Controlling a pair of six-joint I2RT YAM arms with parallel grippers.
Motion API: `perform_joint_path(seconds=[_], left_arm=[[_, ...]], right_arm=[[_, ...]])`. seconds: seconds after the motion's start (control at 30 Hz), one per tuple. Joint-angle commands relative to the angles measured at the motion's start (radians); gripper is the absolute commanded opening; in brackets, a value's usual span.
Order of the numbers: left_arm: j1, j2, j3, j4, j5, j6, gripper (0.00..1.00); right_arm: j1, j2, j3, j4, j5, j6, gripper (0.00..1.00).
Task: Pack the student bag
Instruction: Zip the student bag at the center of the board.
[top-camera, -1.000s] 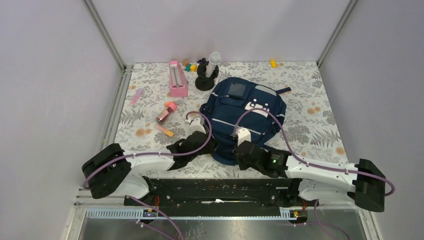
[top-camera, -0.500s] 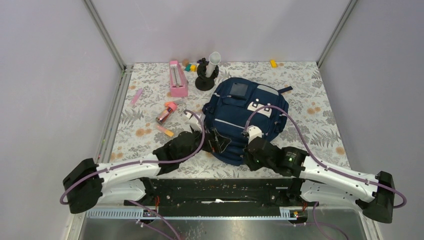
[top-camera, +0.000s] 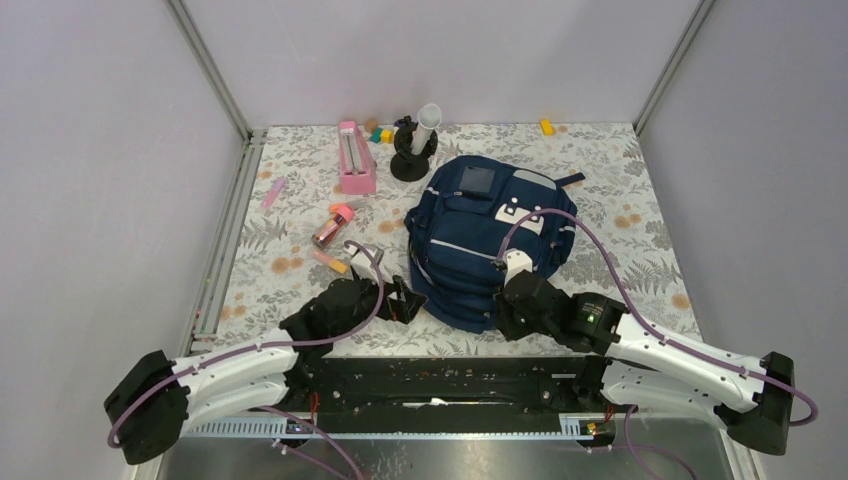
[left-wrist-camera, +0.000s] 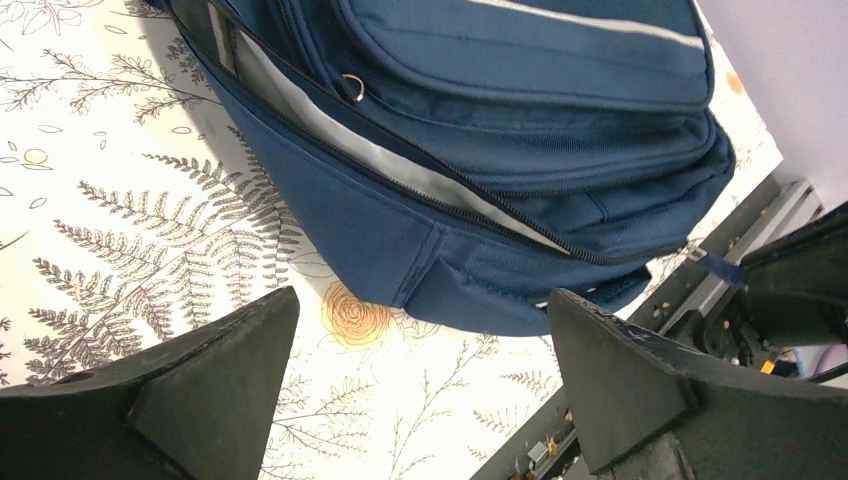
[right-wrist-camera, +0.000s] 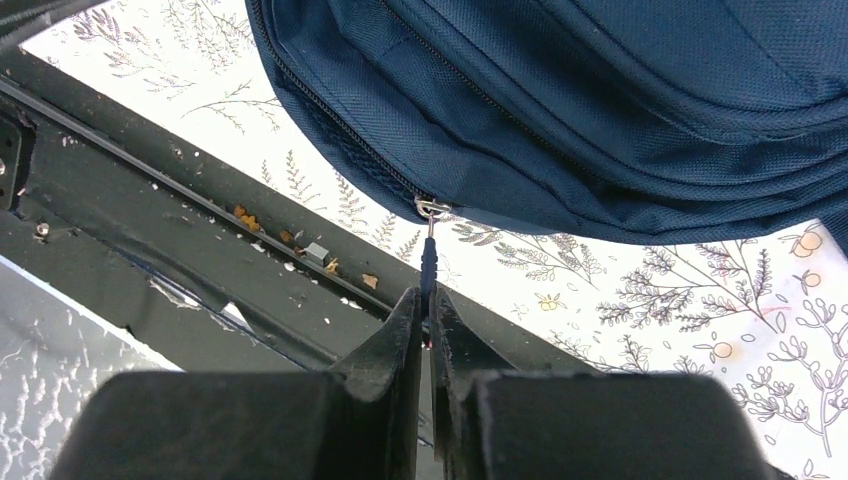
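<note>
The navy student bag (top-camera: 490, 245) lies flat at the middle of the floral tabletop (top-camera: 640, 230), its bottom end close to the near edge. The right end effector (right-wrist-camera: 430, 300) is clenched on the dark zipper pull (right-wrist-camera: 429, 262) at the bag's near end, the tab pinched thin between its fingertips just above the black rail. The left end effector (left-wrist-camera: 420, 340) stands released and empty, jaws wide, just beside the bag's near-left corner and touching nothing. On that side a strip of grey lining (left-wrist-camera: 380, 160) shows along a zip line. A pink box (top-camera: 355, 158) and a black stand (top-camera: 413, 150) sit towards the far-left corner, apart from the bag.

The likely trouble is the grip itself: the hold on the pull is slight, and a tug off the line of the zip could slide the tab free. With nothing bracing the fabric, a pull could also drag the whole bag towards the near edge instead of running the slider
</note>
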Motion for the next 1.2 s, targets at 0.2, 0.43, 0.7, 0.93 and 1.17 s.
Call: perform_joint_path(seconds=[0.2,0.43,0.7,0.93,1.17], left_arm=[[0.191,0.15,-0.013,0.214,0.219,-0.217,0.99],[0.197,0.266,0.028,0.294,0.266,-0.256,0.99],[0.194,0.296,0.027,0.321,0.271,-0.255,0.99],[0.195,0.295,0.031,0.282,0.265,-0.231,0.99],[0.194,0.319,0.033,0.293,0.268,-0.237,0.99]], right_arm=[[-0.002,0.03,-0.065,0.127,-0.068,0.089,0.0],[0.015,0.047,-0.202,0.383,0.031,0.107,0.0],[0.047,0.048,-0.267,0.501,0.127,0.108,0.03],[0.049,-0.006,-0.348,0.587,0.132,0.164,0.2],[0.049,-0.031,-0.391,0.624,0.168,0.183,0.31]])
